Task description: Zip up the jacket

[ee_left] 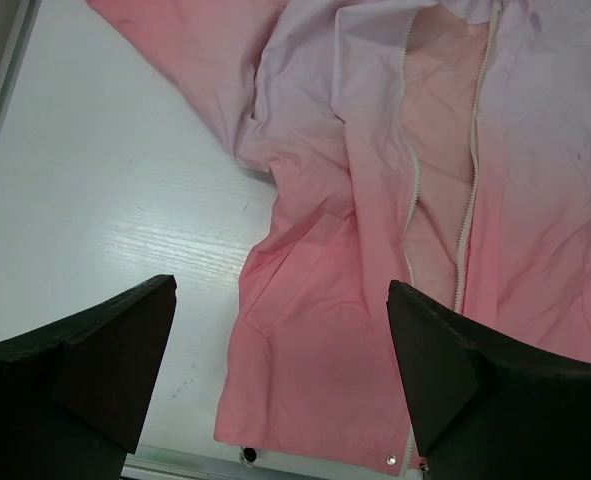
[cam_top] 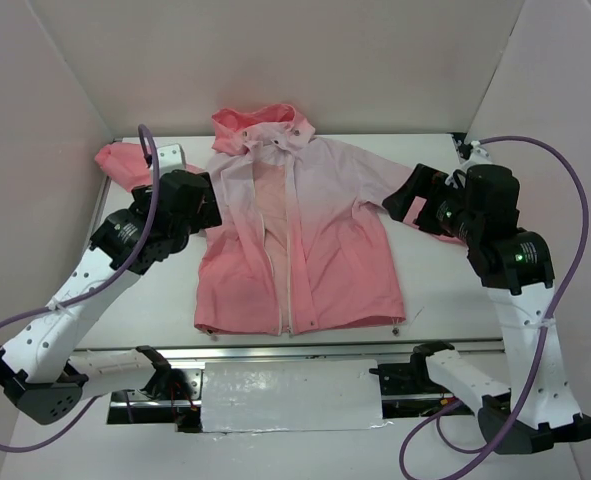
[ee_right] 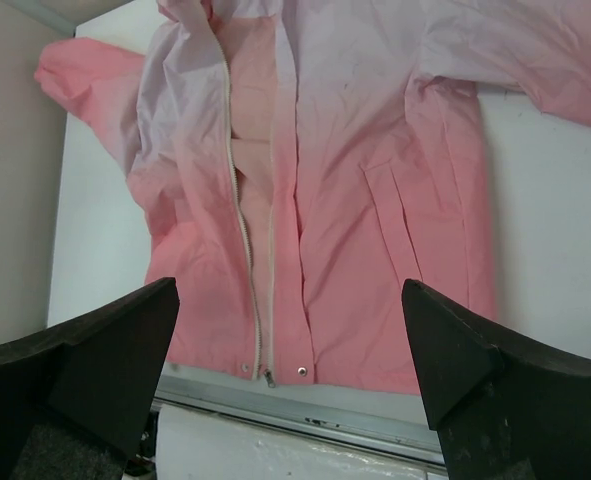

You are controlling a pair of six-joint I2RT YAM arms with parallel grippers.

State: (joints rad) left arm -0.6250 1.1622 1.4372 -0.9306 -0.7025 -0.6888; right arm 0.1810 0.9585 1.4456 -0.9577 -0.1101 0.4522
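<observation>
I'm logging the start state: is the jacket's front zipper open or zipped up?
Open. On the jacket, the two white zipper rows lie apart down most of the front, inner lining showing between them.

Thin pink hooded jacket point(cam_top: 305, 250) lay flat at centre frame, covering most of the white table point(cam_top: 445, 290). Bare strips at lower left and lower right of the garment stood free for approach. Left gripper point(cam_top: 207, 203), jaws wide, crowded the jacket's left edge. Right gripper point(cam_top: 407, 200), likewise wide, hung over the right sleeve. Pale wall panels point(cam_top: 375, 60) closed off left, right and top. Nothing stood over the white zipper line point(cam_top: 287, 250).
</observation>
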